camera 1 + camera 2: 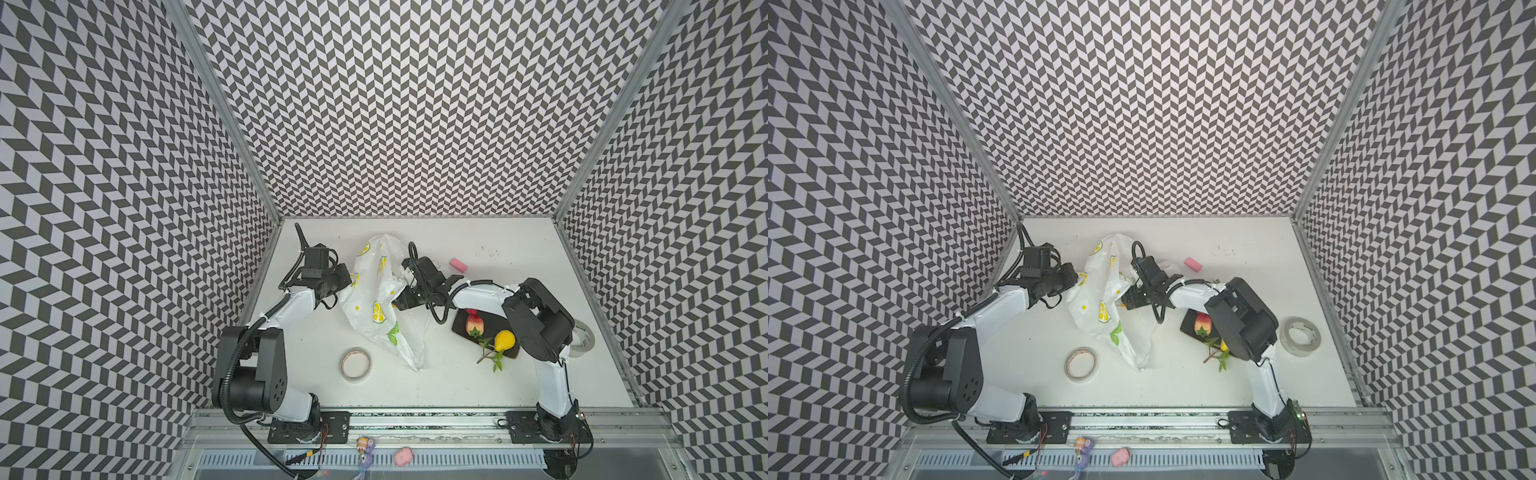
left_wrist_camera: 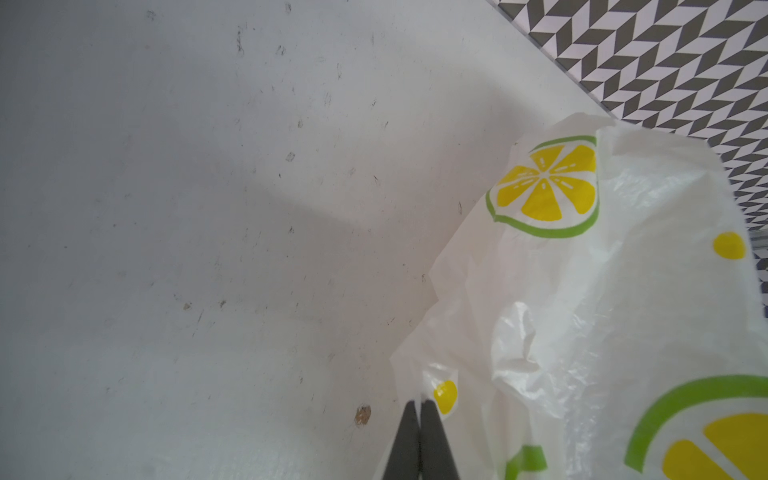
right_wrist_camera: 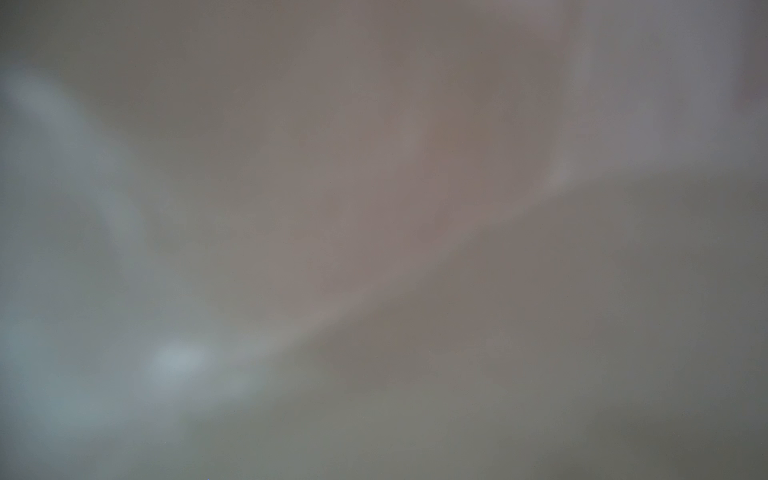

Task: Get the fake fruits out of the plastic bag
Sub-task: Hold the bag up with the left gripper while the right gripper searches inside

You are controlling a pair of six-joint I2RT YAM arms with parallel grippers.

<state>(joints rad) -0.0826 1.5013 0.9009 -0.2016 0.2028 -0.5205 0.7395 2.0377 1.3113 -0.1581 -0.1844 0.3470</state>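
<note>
On the bench (image 1: 457, 386), in both top views, the plastic bag (image 1: 376, 299) (image 1: 1100, 301) lies crumpled between my two arms. Two fake fruits are out already: a red fruit (image 1: 473, 325) with a green cap and a yellow pear (image 1: 505, 340) with a leafy twig. Both sit on the dark tray (image 1: 496, 326) by the right arm's elbow, well apart from the bag. In a top view the arm hides most of that pear (image 1: 1224, 345). The left end effector (image 1: 348, 280) sits at the bag's left edge. The right end effector (image 1: 401, 300) is pushed into the bag's right side with its fingertips buried in film, so I cannot tell if it's released or clenched on anything. Left wrist view: the left end effector (image 2: 419, 406) is clenched on a fold of the bag's edge, and no fruit shows through the film here. Right wrist view: all grey-brown blur, nothing readable; lens against plastic, I'd guess. My call: partway done, two out, right arm fishing inside for the next one. How many are left in the bag I can't see; no bulge is clear enough to count.
</note>
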